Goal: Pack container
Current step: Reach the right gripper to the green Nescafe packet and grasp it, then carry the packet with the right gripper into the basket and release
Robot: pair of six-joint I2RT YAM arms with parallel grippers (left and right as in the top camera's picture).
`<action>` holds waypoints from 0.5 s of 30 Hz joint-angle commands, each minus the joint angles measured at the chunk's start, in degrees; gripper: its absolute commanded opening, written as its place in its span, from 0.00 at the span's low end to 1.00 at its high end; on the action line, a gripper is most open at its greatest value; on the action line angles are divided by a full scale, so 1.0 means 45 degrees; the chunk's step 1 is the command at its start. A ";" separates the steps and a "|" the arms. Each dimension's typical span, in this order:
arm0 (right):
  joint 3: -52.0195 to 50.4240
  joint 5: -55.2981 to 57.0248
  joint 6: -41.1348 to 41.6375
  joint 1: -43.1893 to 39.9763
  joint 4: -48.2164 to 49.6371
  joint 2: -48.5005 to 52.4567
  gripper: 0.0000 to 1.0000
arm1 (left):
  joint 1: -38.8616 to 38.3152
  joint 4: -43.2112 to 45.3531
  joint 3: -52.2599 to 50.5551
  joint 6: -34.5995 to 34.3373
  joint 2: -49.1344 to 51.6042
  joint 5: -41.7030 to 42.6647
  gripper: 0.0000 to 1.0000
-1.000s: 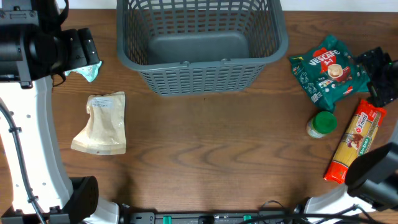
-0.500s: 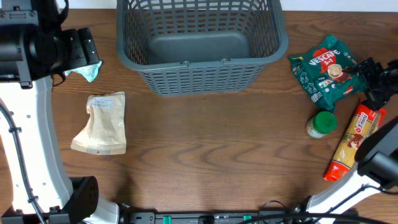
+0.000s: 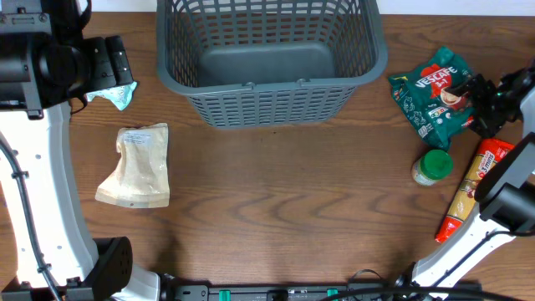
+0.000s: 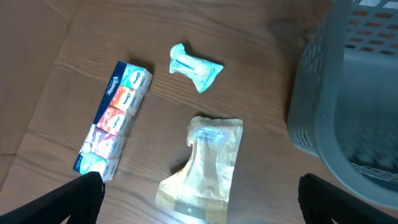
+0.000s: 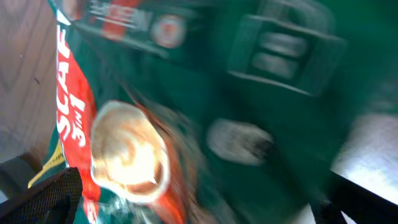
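The container, a large grey slotted basket (image 3: 272, 84), stands at the back middle with nothing in it; its wall (image 4: 323, 112) shows at the right of the left wrist view. My left gripper (image 3: 111, 71) (image 4: 200, 211) hangs open, high above a beige pouch (image 3: 138, 165) (image 4: 205, 162). My right gripper (image 3: 483, 100) (image 5: 205, 205) is open and very close over the right part of a green Nescafe bag (image 3: 430, 100) (image 5: 249, 112), its fingers wide on either side. The right wrist view is blurred.
A crumpled teal wrapper (image 3: 117, 96) (image 4: 196, 67) and a tissue multipack (image 4: 115, 118) lie at the left. A green-lidded jar (image 3: 432, 166) and a red spaghetti pack (image 3: 472, 192) lie right of centre, below the bag.
My right gripper has moved down and slightly left, over the Nescafe bag's right edge. The left arm has not moved.
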 commanded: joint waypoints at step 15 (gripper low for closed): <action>-0.0097 -0.0277 -0.0228 0.1064 0.0699 0.1880 0.70 | 0.0053 0.0087 0.0024 0.0257 0.0019 -0.0073 0.99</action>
